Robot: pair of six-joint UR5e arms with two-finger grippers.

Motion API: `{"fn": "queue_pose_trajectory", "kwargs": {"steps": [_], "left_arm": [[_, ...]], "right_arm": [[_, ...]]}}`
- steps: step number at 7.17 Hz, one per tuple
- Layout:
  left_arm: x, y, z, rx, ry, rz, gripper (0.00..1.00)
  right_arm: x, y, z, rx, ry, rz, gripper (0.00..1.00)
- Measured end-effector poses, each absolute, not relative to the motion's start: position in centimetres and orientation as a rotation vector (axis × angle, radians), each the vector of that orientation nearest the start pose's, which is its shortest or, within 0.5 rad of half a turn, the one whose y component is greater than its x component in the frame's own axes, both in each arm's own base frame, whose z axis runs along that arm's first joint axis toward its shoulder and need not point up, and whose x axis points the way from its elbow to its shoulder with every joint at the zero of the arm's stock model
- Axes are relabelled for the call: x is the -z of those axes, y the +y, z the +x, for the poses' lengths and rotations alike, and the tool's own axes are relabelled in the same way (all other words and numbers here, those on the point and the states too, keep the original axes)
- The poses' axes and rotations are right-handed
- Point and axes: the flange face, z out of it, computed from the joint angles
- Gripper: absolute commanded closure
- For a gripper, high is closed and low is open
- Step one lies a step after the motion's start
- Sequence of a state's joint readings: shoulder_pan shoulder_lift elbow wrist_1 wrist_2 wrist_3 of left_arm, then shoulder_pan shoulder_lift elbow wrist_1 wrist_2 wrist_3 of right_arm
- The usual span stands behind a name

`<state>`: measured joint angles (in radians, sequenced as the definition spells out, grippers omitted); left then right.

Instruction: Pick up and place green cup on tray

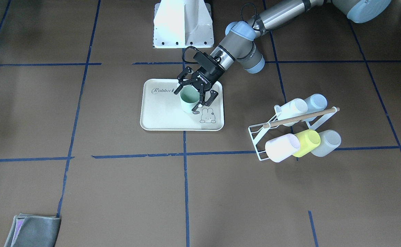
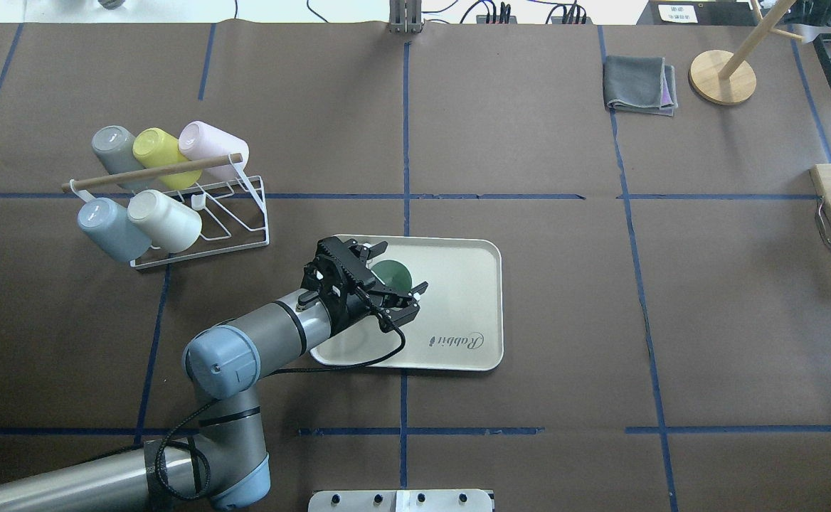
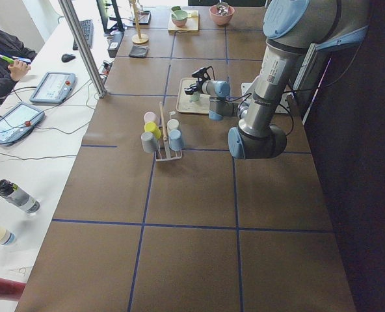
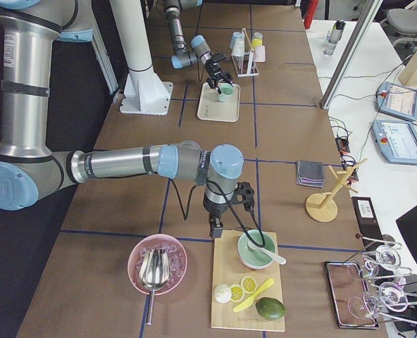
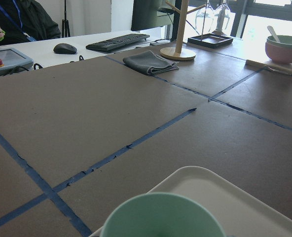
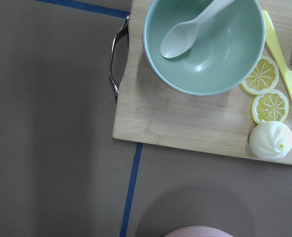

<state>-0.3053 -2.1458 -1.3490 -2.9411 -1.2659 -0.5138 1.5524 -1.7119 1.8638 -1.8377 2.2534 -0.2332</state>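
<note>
The green cup (image 1: 188,101) stands upright on the cream tray (image 1: 162,116), on the side with the bunny drawing. My left gripper (image 1: 186,102) is open, with one finger on each side of the cup and a visible gap. From overhead, the cup (image 2: 392,274) shows its dark green inside between the left gripper's (image 2: 401,267) spread fingers on the tray (image 2: 458,299). The left wrist view shows the cup's rim (image 5: 161,212) at the bottom edge. My right gripper (image 4: 217,227) shows only in the exterior right view, and it is open.
A white wire rack (image 2: 195,227) with several cups lying in it stands left of the tray. A folded grey cloth (image 2: 639,85) and a wooden stand (image 2: 721,78) sit far right. The right wrist hangs over a cutting board (image 6: 185,118) with a green bowl (image 6: 205,44).
</note>
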Motion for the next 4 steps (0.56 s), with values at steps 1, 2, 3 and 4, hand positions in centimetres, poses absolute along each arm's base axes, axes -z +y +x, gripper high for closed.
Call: {"fn": "queue_pose_trajectory", "kwargs": {"steps": [1, 2, 3, 4], "left_arm": [[-27.0, -35.9, 59.7, -0.295, 1.190, 1.253, 0.00], [-26.7, -35.9, 59.5, -0.295, 1.195, 1.256, 0.00], [-26.3, -36.0, 59.1, -0.291, 1.204, 1.261, 0.00], [-25.7, -36.0, 58.3, -0.285, 1.213, 1.269, 0.00]], "right_arm": [[-61.2, -41.9, 6.3, 0.202, -0.691, -0.037, 0.00], [-61.2, -41.9, 6.3, 0.202, -0.691, -0.037, 0.00], [-61.2, -41.9, 6.3, 0.202, -0.691, -0.036, 0.00], [-61.1, -42.0, 6.3, 0.203, -0.691, -0.034, 0.00]]}}
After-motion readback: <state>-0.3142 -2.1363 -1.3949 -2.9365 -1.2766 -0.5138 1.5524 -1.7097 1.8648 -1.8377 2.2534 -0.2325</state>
